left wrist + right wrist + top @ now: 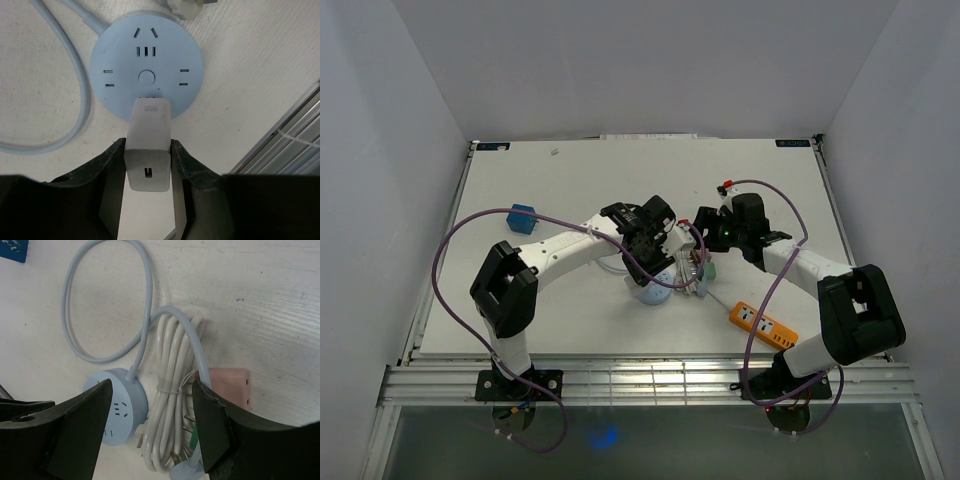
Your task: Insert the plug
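1. Left claw (147,150): we see it pinching the plug (148,117), a white adapter block marked 60W, w/ one finger on each long side. The block's rear face, w/ a small port, points at the wrist cam.

2. Plug position: its front end lies over the near rim of the hub (117,55), a round pale-blue multi-socket lying flat on the table (240,100). It covers the slots nearest the claw. We cannot tell whether the pins are seated. The hub's ctr btn and the far, left and right slot sets are uncovered.

3. Cord (100,305): pale blue. It leaves the hub's rim and loops on the table.

4. Right claw (150,405): spread wide, gripping nothing. We see it above a white coil (172,405) bound w/ a thin tie. The coil lies just beside the hub. A pink block (230,382) lies just beside the coil, on the side opposite the hub.

5. Top view: both claws sit close together near the table ctr. An orange strip (765,325) lies by the right arm, apart from the hub. A blue cube (523,218) lies to the left, well apart from both claws.
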You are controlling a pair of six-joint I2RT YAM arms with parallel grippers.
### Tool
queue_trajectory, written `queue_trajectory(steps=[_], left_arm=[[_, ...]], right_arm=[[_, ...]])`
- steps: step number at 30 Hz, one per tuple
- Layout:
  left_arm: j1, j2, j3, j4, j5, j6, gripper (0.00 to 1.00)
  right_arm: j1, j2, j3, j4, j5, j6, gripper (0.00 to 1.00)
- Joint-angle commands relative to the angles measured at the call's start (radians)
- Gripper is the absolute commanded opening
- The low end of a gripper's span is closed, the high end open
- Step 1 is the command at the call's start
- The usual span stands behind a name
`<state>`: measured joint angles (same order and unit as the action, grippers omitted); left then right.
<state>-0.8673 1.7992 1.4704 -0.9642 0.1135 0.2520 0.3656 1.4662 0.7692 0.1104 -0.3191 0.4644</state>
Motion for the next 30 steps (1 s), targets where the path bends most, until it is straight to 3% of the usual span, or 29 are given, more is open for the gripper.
queue_trajectory(steps=[1, 30], left_arm=[[-0.004, -0.001, 0.028, 0.004, -0.015, -0.003, 0.00], [-0.004, -0.092, 0.004, 0.032, -0.063, 0.024, 0.00]], right_arm=[[-0.008, 0.005, -0.010, 0.046, -0.021, 0.005, 0.70], [-0.011, 0.025, -0.008, 0.055, -0.049, 0.006, 0.70]])
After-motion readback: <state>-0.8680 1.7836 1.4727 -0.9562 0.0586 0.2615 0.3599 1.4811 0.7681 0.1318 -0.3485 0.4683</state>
